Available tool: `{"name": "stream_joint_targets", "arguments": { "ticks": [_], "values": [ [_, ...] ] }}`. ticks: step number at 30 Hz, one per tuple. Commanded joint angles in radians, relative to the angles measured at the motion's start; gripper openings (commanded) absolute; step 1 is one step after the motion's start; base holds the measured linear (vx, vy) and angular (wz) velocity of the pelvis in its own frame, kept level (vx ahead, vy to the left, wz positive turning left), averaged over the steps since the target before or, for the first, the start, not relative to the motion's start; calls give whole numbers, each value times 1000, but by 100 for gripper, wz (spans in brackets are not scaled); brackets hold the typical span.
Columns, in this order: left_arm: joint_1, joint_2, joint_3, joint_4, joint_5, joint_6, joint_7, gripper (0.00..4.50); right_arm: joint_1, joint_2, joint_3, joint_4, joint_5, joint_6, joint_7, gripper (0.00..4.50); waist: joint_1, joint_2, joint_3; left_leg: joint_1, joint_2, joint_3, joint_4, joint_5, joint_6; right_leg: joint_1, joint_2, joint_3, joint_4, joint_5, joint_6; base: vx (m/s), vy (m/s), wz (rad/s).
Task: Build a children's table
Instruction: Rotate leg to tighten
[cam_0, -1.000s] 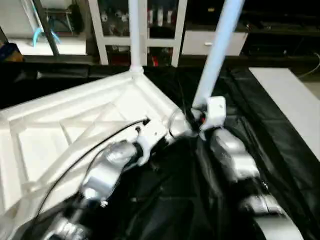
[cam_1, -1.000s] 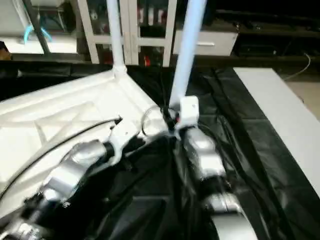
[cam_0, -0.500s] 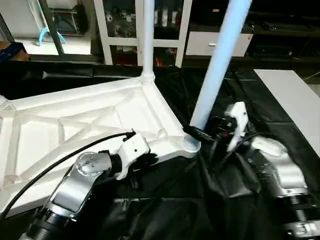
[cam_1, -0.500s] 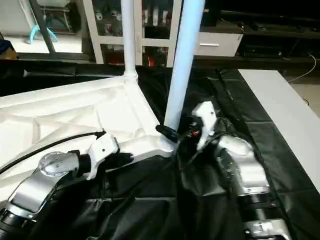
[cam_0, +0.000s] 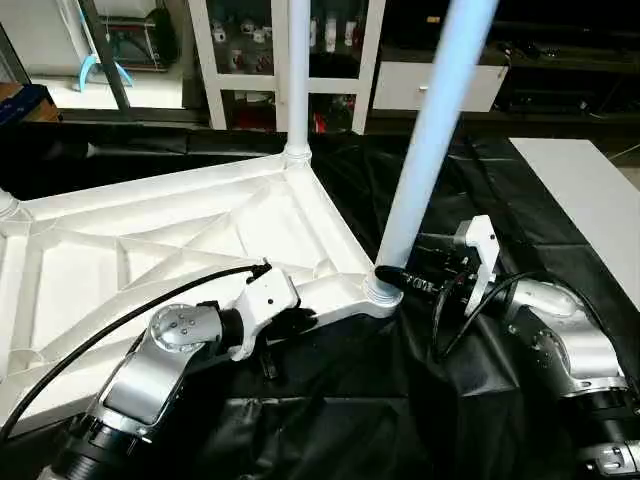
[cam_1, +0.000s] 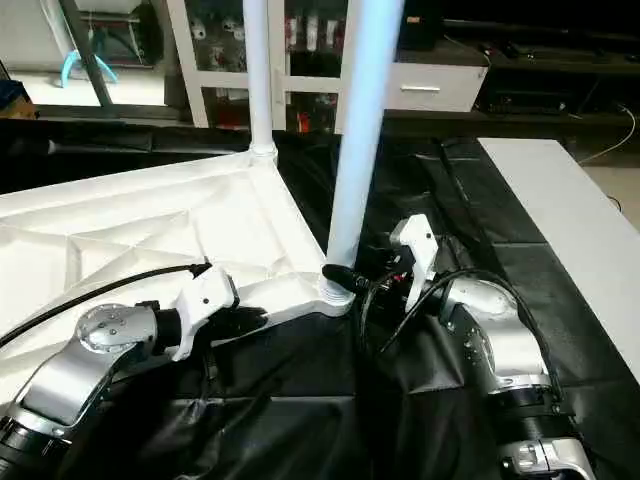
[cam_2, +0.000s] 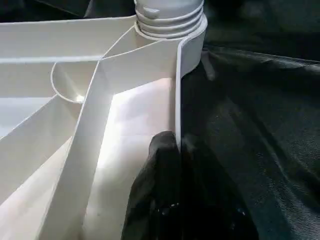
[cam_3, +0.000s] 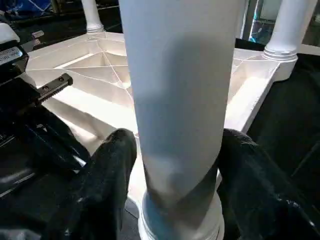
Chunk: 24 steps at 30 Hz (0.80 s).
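Observation:
The children's table top (cam_0: 150, 250) lies upside down on black cloth, ribs up. A long white leg (cam_0: 425, 140) stands in the near right corner socket (cam_0: 383, 290). Another leg (cam_0: 297, 70) stands in the far corner. My right gripper (cam_0: 400, 280) reaches in from the right at the near leg's base. In the right wrist view its black fingers (cam_3: 112, 170) press on both sides of the leg (cam_3: 180, 90). My left gripper (cam_0: 290, 322) is shut on the top's near rim. The left wrist view shows the thin rim wall (cam_2: 177, 90) pinched between its fingers (cam_2: 160, 165).
A white flat board (cam_0: 580, 190) lies on the right. A white glass-door cabinet (cam_0: 330, 50) stands behind the table top. Crumpled black cloth (cam_0: 330, 430) covers the floor in front. A black cable (cam_0: 120, 320) runs along my left forearm.
The camera has shifted. My right wrist has rolled and risen beside the leg's base, and its fingers have come in against the leg. The left gripper keeps its hold on the rim.

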Motion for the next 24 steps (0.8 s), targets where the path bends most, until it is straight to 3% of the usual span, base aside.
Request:
{"name": "stream_joint_targets", "arguments": {
  "ticks": [1,3,10,11,13,14,17,20,21,24],
  "values": [
    [7,-18,-11,-42,-60,-23,-25,0,-15,5,11,26,4,-1,29,230,1,-9,-63,29,-1,4,-35,15,92,46,-40,18,-56,410,-244,0,0,0],
    [6,-17,-13,-41,-59,-21,-29,0,-26,10,14,40,-2,-7,29,199,0,-10,-63,29,0,4,-36,10,89,47,-40,19,-57,402,-245,0,0,0],
    [6,-18,-18,-41,-51,-16,-26,0,-35,16,18,53,-21,-16,9,190,-1,-12,-64,29,-1,4,-35,18,93,49,-40,18,-55,417,-244,0,0,0],
    [-2,-25,-30,-34,-26,-1,-4,0,-37,25,18,65,-52,-20,-53,190,-2,-17,-64,28,-1,5,-34,23,92,49,-39,18,-55,415,-243,0,0,0],
    [-44,-89,-46,6,39,59,107,0,-37,81,4,89,-111,-10,-241,188,-4,-12,-61,31,1,5,-37,20,88,44,-41,18,-58,388,-243,0,0,0],
    [-44,-89,-46,6,39,59,107,0,-37,81,4,89,-111,-10,-241,188,-6,-13,-62,33,1,5,-39,27,75,45,-41,19,-59,376,-242,0,0,0],
    [-149,-273,-2,117,102,183,382,0,-49,216,-18,143,-217,5,-601,186,-8,-10,-61,36,3,5,-41,26,46,41,-44,22,-61,347,-245,0,0,0],
    [-192,-344,28,155,93,209,461,0,-77,299,-51,189,-218,-1,-751,186,-7,-12,-63,36,-2,4,-41,15,37,44,-48,24,-64,336,-240,0,0,0],
    [-212,-367,35,171,90,209,485,0,-96,335,-61,217,-217,-13,-803,186,-5,1,-65,34,-2,1,-40,14,35,45,-49,23,-62,343,-231,0,0,0],
    [-235,-374,26,190,95,180,478,0,-139,387,-58,275,-212,-68,-829,186,-9,-5,-68,33,-4,-1,-39,10,37,49,-46,21,-60,391,-210,0,0,0]
  ]
}}
